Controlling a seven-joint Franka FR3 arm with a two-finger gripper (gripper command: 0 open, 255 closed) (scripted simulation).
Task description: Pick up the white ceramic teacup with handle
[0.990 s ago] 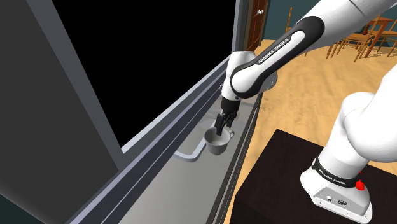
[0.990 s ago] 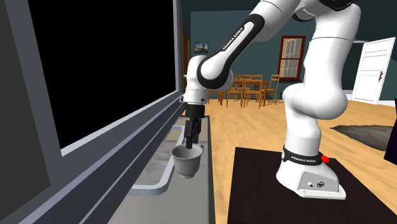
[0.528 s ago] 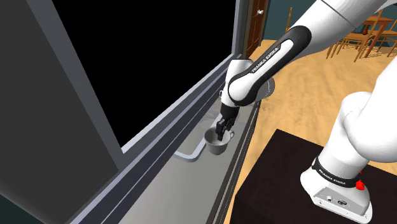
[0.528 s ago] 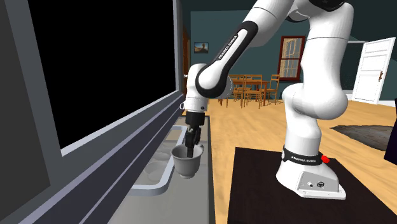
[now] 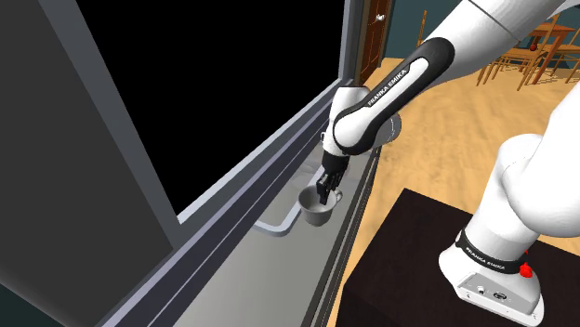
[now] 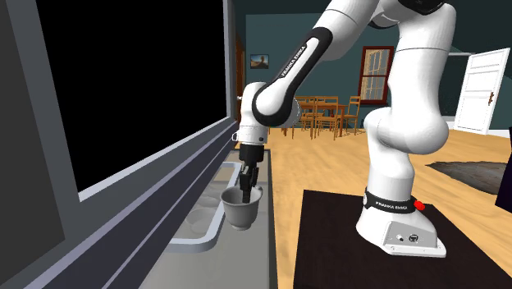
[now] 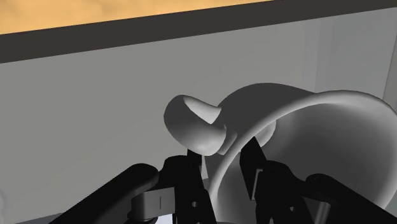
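The teacup [image 7: 318, 140], drawn plain pale grey, stands upright on the grey counter [image 5: 279, 279], near the counter's edge toward the room. The black gripper [image 7: 222, 175] comes straight down from above the counter and clasps the cup's wall: one finger [image 7: 251, 162] is inside the bowl and the other is outside, pressed in just beside the curled handle [image 7: 194, 124], with the rim pinched between them.

In the shoulder view the teacup [image 5: 314, 212] sits under the gripper [image 5: 322, 197], with the white arm [image 5: 390, 88] slanting up over the counter. In the second exterior view the teacup [image 6: 240, 212] is just beside the rim of a pale sink basin [image 6: 197, 226] sunk into the counter, and the gripper [image 6: 244, 195] dips into the cup's mouth.

A grey window frame [image 6: 164, 164] runs along the counter's back, with a black area [image 6: 123, 74] behind it. The dark box stand [image 6: 345, 246] sits on the room side of the counter, on a wooden floor [image 6: 287, 164]. Far beyond the counter's end are wooden chairs [image 6: 316, 115] and a white door [image 6: 480, 90].
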